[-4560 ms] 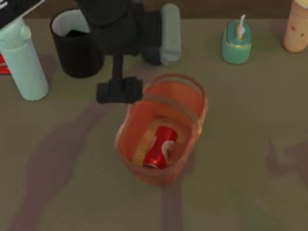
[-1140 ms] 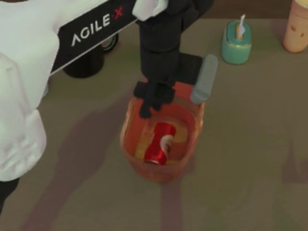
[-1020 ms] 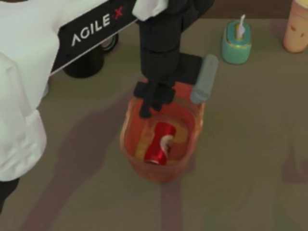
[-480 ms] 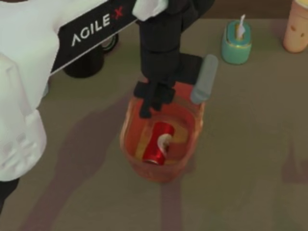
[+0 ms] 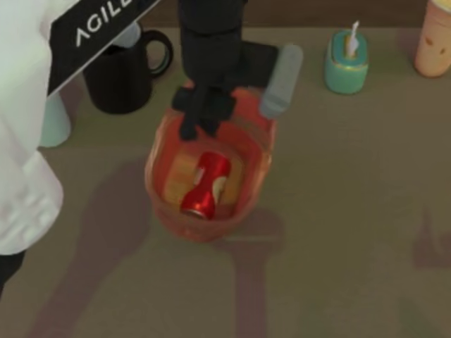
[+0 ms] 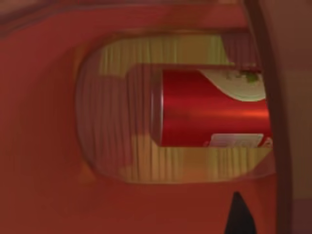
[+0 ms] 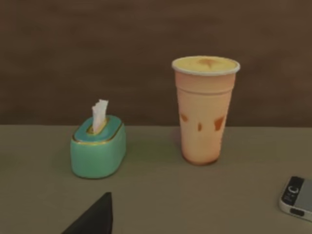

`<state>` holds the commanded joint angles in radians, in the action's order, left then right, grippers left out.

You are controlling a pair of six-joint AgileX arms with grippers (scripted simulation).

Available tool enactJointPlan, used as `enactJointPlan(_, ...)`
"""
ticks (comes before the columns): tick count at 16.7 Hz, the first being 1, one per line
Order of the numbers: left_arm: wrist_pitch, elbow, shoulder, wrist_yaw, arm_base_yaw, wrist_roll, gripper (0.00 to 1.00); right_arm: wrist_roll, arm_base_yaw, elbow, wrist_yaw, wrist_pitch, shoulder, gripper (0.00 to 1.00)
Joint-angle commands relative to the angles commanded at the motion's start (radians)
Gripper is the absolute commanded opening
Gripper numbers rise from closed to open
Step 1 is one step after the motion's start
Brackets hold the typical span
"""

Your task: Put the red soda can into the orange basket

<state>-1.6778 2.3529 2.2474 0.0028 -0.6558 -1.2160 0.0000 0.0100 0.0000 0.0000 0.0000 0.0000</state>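
Small red cylindrical soda can (image 5: pixel 206 186) lies on its side on the pale slatted bottom of the oval orange woven basket (image 5: pixel 158 204), long axis running from the near rim toward the handle end. Left gripper (image 5: pixel 199 116) sits over the basket's far rim, apparently clamped on the handle; the can lies just nearer than it. Right arm is out of sight, facing a teal tissue box (image 7: pixel 97 148).
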Motion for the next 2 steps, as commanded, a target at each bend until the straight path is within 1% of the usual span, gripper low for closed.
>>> enactJointPlan(2,-0.014,0.014,-0.001,0.000,0.005,-0.002,0.00,0.000,0.000,0.000,0.000,0.000,0.000,1.00)
